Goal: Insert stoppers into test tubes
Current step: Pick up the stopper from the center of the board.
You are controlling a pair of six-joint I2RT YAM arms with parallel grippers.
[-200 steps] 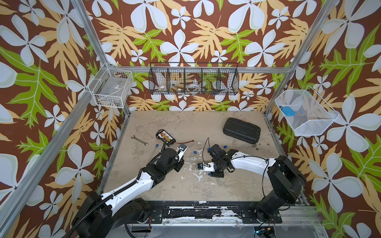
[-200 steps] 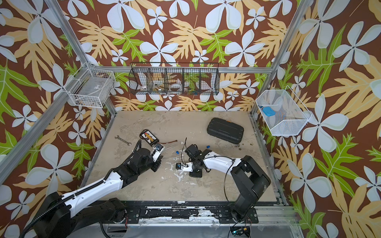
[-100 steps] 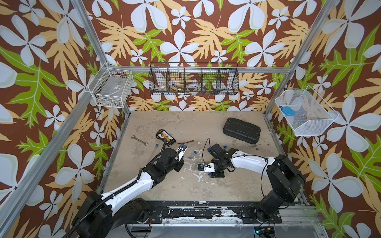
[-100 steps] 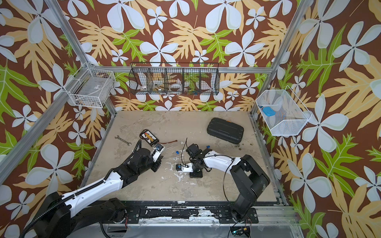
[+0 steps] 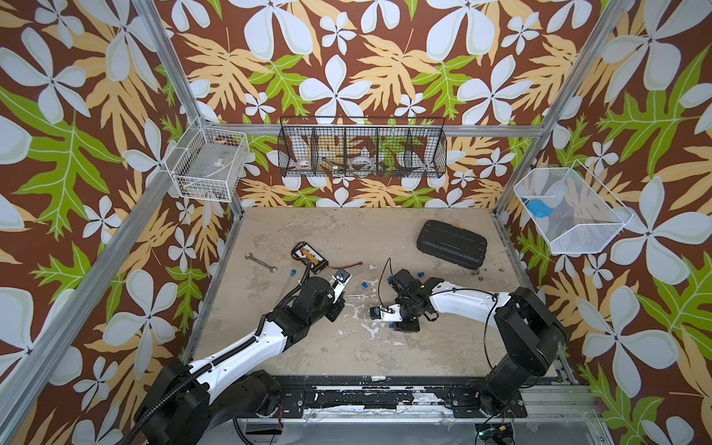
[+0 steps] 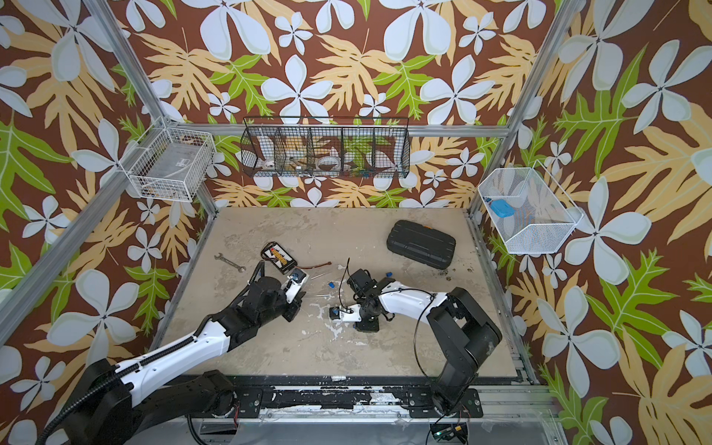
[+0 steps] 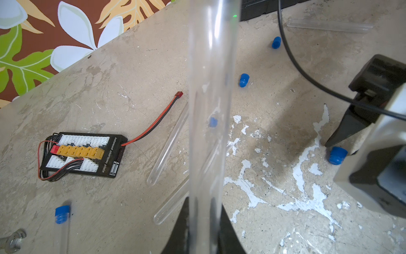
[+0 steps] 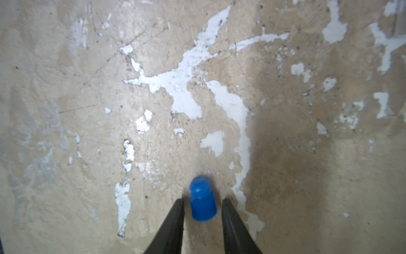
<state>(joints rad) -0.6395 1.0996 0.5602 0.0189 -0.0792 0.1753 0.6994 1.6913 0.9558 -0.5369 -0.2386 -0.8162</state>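
My left gripper (image 7: 203,202) is shut on a clear test tube (image 7: 211,99), which sticks straight out from its jaws above the table; in a top view the tube (image 5: 352,295) points right. My right gripper (image 8: 202,201) points down at the table, open, its fingers straddling a blue stopper (image 8: 202,202) with a small gap on each side. That stopper (image 7: 337,155) lies on the table. Loose stoppers (image 7: 244,79) (image 7: 276,42) lie beyond. Empty test tubes (image 7: 169,147) (image 7: 173,204) (image 7: 329,25) lie flat. A stoppered tube (image 7: 62,213) lies near the wrench.
A black case (image 5: 451,243) lies at the back right. A wrench (image 5: 261,262) and a black connector board (image 5: 310,255) with a red wire lie at the back left. Wire baskets (image 5: 362,148) (image 5: 570,210) hang on the walls.
The right gripper's jaws have narrowed around the blue stopper. The left arm and its tube have stayed put.
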